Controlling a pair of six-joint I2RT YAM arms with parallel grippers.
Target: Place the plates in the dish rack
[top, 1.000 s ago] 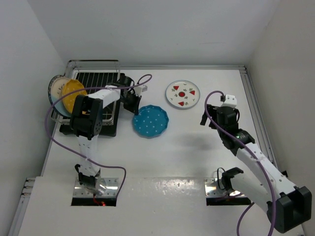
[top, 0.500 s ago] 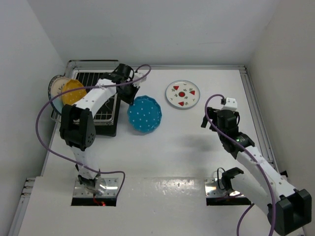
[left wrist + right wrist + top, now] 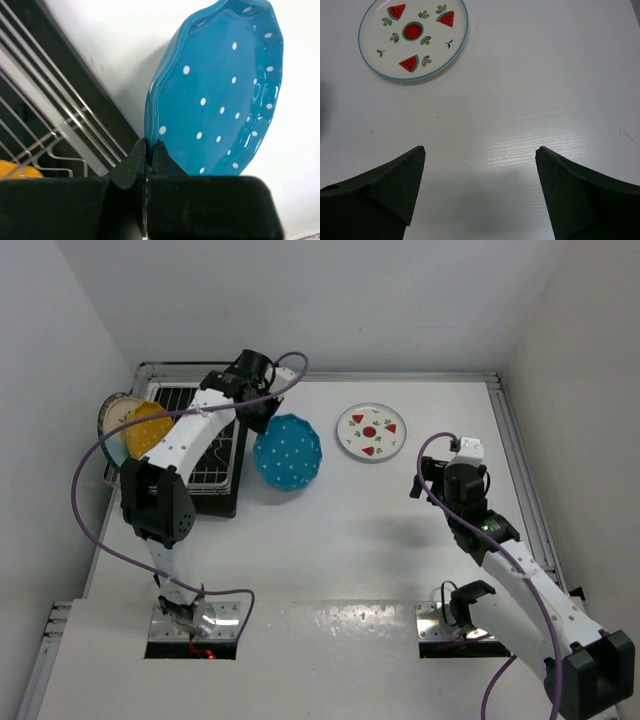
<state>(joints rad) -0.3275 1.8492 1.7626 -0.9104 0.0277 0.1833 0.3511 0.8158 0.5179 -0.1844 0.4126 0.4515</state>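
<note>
Blue white-dotted plate looked stiff, glazed and breakable, probably slick, so its scalloped rim was the sensible hold. The left gripper was clamped thinly on that rim. The plate stood tipped on edge, stretching away from the fingertips, just beside the dish rack and not yet between its prongs.

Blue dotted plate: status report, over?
Left gripper shut on rim of blue dotted plate, tilted beside dish rack. Right gripper open, empty, short of watermelon plate. Yellow plate stands at rack's left end.

surface: white table | flat on it: fruit-pattern plate | far-left: black drip tray with dish rack
</note>
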